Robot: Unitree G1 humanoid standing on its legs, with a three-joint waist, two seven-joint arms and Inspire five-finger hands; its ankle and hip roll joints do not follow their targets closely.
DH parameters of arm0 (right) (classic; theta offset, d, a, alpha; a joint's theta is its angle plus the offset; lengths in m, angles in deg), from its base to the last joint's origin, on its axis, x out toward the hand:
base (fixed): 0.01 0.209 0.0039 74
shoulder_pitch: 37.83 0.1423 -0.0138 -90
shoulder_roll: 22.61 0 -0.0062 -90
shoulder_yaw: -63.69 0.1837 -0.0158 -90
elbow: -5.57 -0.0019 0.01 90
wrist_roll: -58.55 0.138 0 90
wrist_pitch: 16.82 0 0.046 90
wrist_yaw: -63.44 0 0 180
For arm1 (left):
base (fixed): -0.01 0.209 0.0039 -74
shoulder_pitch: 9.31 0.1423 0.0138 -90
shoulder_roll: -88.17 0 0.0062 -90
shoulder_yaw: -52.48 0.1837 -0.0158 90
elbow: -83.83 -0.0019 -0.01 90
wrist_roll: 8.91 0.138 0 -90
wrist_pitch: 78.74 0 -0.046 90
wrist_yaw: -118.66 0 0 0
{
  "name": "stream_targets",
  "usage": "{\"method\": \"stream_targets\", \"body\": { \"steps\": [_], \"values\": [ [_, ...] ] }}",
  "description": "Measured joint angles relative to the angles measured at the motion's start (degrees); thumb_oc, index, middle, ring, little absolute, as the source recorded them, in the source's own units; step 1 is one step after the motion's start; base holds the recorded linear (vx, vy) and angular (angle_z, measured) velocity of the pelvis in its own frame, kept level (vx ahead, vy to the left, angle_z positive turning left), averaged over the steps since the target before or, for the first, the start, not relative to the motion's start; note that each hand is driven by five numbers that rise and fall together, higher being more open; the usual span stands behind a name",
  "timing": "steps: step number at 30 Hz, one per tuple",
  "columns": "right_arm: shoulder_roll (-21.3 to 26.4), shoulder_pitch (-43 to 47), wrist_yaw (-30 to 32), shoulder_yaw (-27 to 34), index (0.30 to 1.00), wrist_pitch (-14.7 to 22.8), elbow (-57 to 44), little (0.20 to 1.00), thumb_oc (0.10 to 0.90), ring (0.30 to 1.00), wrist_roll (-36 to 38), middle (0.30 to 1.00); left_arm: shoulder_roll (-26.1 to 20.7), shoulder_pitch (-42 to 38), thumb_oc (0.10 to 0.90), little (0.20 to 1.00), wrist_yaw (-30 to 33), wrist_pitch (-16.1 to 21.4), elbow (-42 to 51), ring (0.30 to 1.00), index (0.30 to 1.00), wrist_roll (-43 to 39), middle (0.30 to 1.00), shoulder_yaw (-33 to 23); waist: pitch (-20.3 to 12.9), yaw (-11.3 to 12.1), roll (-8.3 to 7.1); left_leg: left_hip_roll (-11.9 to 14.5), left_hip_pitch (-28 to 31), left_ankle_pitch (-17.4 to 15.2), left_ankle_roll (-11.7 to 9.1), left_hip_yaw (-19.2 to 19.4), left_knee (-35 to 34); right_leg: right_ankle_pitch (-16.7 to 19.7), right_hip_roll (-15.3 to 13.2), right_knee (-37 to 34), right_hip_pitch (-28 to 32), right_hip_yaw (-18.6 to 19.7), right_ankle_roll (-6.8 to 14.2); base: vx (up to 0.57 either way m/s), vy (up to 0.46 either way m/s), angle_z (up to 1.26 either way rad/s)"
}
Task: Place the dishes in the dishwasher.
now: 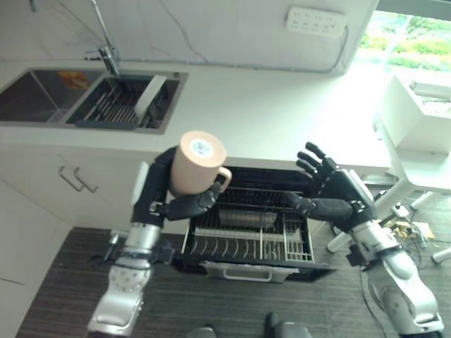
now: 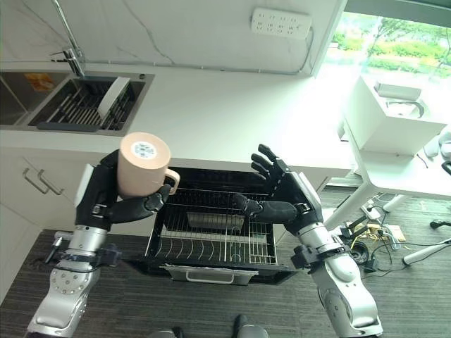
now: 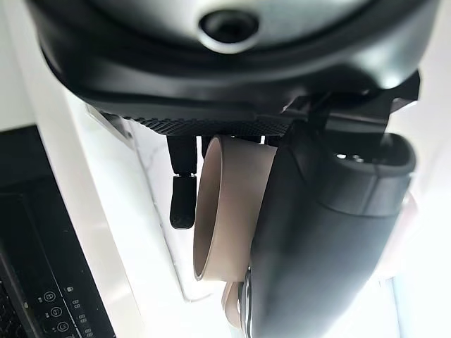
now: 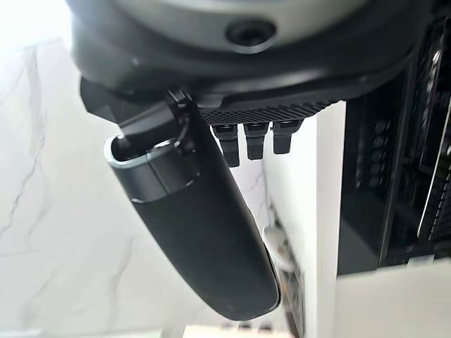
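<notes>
From where I stand, the robot is mid-carry: its left hand [image 1: 184, 204] has fingers and thumb curled round a tan mug [image 1: 198, 165], held bottom-up in the air over the front edge of the white counter [image 1: 282, 105], above and just left of the pulled-out dishwasher rack [image 1: 250, 236]. Next, I'd judge, the mug must come down and rightward onto the rack's tines. Over the rack's right side hangs the right hand [image 1: 332, 184], fingers spread, holding nothing.
</notes>
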Motion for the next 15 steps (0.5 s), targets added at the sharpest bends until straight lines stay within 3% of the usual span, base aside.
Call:
{"method": "stream_targets", "body": {
  "steps": [5, 15],
  "values": [
    [-0.08, 2.79, -1.88, -4.27, 0.900, -1.08, 0.00, 0.900, 0.800, 0.900, 3.26, 0.900, 0.05, -1.60, 0.400, 0.300, -0.50, 0.06, -2.79, 0.300, 0.300, 2.18, 0.300, 4.27, -1.68, 0.07, 1.14, -0.01, -0.17, 0.14, -0.11, -0.09, 0.06, -0.35, -0.03, 0.89, -0.45, -0.01, -0.11, 0.00, 0.000, 0.00],
    [-0.79, 3.12, -4.13, -9.36, 0.900, -5.15, 0.01, 0.900, 0.800, 0.900, 8.78, 0.900, -0.40, -1.87, 0.400, 0.300, -1.81, 0.06, -4.70, 0.300, 0.300, 3.96, 0.300, 6.39, -2.80, 0.15, 0.02, -0.38, -0.86, 0.16, 0.09, -0.26, 0.82, -0.32, -0.46, 1.38, -0.88, 0.00, -0.11, 0.00, 0.000, 0.00]
  ]
}}
